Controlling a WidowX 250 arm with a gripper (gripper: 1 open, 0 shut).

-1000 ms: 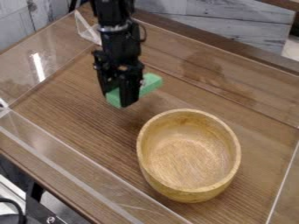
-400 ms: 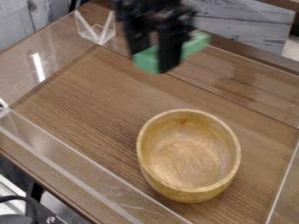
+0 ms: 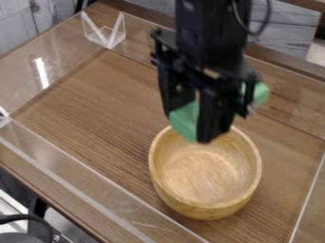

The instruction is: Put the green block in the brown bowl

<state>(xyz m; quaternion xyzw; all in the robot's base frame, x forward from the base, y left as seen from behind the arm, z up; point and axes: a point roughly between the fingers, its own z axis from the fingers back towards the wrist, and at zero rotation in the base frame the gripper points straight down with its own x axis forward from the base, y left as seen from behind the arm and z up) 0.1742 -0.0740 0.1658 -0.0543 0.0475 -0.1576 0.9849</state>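
The green block (image 3: 189,120) hangs in the air, pinched between the black fingers of my gripper (image 3: 203,119), which is shut on it. One end of the block shows at lower left of the fingers and the other end pokes out at upper right (image 3: 259,94). The gripper and block hover just above the far rim of the brown bowl (image 3: 206,175), a round tan wooden bowl standing on the table at lower right. The bowl's inside holds nothing. The image of the arm is blurred by motion.
The wooden tabletop (image 3: 89,104) is ringed by low clear plastic walls (image 3: 38,66). A clear plastic stand (image 3: 102,28) sits at the back left. The table's front edge runs along the lower left.
My gripper has carried the green block from the table's left middle, up and across to the right, and now down toward the bowl's far rim. The bowl has not moved.
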